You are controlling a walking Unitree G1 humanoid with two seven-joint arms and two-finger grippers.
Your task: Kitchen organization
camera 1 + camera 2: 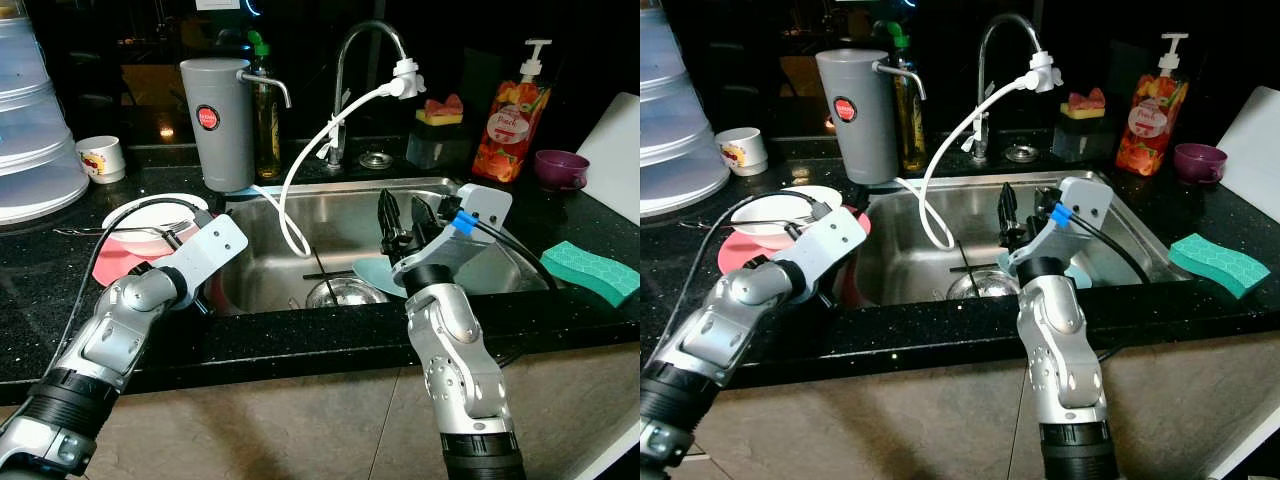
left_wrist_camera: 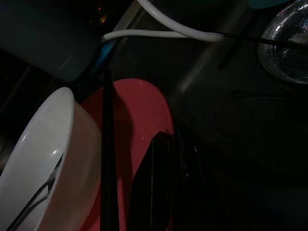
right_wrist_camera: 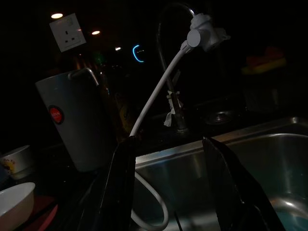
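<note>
A white bowl (image 1: 150, 212) with a fork (image 1: 120, 230) in it sits on a pink plate (image 1: 112, 262) on the black counter, left of the sink (image 1: 330, 187). The plate's right edge reaches over the sink rim. My left gripper (image 2: 134, 103) is low at that edge, nearly closed, its fingers (image 2: 159, 183) close together at the plate's rim. My right gripper (image 1: 402, 205) is raised over the middle of the sink, fingers pointing up, open and empty. In the basin lie a light blue plate (image 1: 375, 275) and a metal bowl (image 1: 345, 292).
A faucet (image 1: 345, 80) with a white hose (image 1: 300, 170) hangs into the sink. A grey jug (image 1: 220, 120), mug (image 1: 102, 158) and stacked clear containers (image 1: 30, 130) stand at the left. A green sponge (image 1: 590, 268), soap bottle (image 1: 510, 125) and purple cup (image 1: 558, 168) are right.
</note>
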